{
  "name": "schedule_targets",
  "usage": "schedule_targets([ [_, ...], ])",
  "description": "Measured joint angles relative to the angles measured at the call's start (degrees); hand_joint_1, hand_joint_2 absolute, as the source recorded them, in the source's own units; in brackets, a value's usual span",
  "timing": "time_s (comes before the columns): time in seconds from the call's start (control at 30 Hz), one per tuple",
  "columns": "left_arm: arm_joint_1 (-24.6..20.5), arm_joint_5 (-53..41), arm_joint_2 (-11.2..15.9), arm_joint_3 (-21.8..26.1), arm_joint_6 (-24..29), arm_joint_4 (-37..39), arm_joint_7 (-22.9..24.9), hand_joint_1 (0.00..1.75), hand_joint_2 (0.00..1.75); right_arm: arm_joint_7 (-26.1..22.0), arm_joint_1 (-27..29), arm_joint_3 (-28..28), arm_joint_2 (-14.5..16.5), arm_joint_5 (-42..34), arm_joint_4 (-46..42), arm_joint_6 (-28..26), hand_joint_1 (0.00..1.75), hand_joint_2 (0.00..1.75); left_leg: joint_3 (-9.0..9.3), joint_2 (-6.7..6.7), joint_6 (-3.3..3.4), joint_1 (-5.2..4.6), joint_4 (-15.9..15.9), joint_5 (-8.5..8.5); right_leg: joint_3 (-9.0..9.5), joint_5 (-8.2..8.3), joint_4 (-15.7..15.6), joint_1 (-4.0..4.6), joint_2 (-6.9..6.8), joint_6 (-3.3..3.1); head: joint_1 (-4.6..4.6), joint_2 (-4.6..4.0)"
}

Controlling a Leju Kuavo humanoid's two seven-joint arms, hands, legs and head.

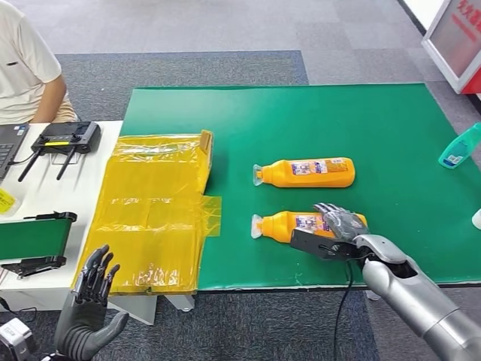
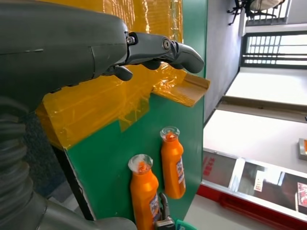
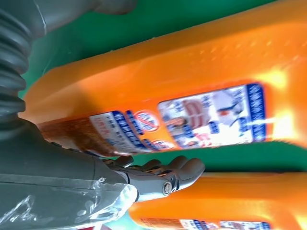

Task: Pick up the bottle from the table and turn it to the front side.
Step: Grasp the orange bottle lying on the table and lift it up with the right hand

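Head view: two orange bottles lie on their sides on the green tabletop (image 1: 363,120), caps toward the yellow plastic sheet (image 1: 150,210); my right hand (image 1: 340,223) rests over the near bottle (image 1: 289,224), fingers draped on its body, grip not confirmed, w/ the far bottle (image 1: 309,172) just beyond, while my left hand (image 1: 91,304) hangs below the tabletop edge, fingers apart, holding nothing. L wrist view: left hand (image 2: 108,48) w/ fingers extended, both bottles beyond it. R wrist view: my fingers (image 3: 173,172) lie between the two orange bodies; cannot tell whether they clamp.
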Motion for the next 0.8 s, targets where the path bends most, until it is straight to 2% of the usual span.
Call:
schedule_targets([
  [0.3,0.03,-0.03,0.07,-0.03,-0.1,0.07,0.1,0.0,1.75,0.48,0.77,-1.4,1.85,4.7,1.07,-0.27,0.0,1.75,0.01,0.0,0.0,0.0,0.0,0.0,0.01,0.0,0.0,0.0,0.0,0.0,-0.01,0.0],
  [0.8,0.26,-0.86,-0.26,0.08,-0.75,0.07,0.1,0.0,1.75,2.43,1.59,-4.05,2.35,13.5,3.14,-1.07,0.0,1.75,0.01,0.0,0.0,-0.01,0.0,0.0,0.01,0.0,0.0,-0.01,0.0,0.0,-0.01,0.0],
])
